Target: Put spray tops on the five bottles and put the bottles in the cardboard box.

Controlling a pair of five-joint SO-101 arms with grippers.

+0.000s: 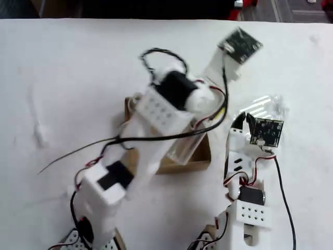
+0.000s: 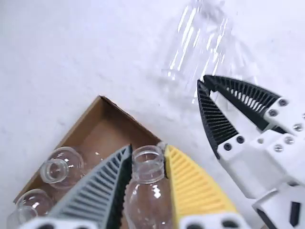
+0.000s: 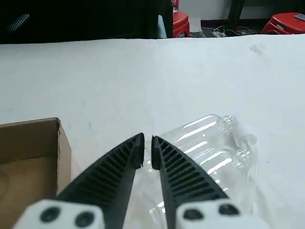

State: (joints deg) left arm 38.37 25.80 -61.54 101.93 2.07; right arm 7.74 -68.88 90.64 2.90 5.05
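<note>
My left gripper [image 2: 147,151], with one grey and one yellow finger, is shut on the open neck of a clear bottle [image 2: 145,191]. It holds the bottle tilted over a corner of the cardboard box [image 2: 102,125]. Two more clear bottles [image 2: 59,167] stand in the box, necks open. In the high view the left arm [image 1: 161,109] covers the box [image 1: 200,159]. My right gripper [image 3: 147,142], with black fingers, is slightly open and holds nothing. It points at clear bottles [image 3: 205,143] lying on the table just beyond it and beside the box. From above they lie at the right [image 1: 265,107], near the right gripper [image 1: 240,121].
A white cloth covers the table [image 1: 62,78]. Black cables [image 1: 78,148] trail from the left arm across the cloth to the left. The table's far edge [image 3: 95,40] meets a dark room with red objects [image 3: 286,21] on the floor.
</note>
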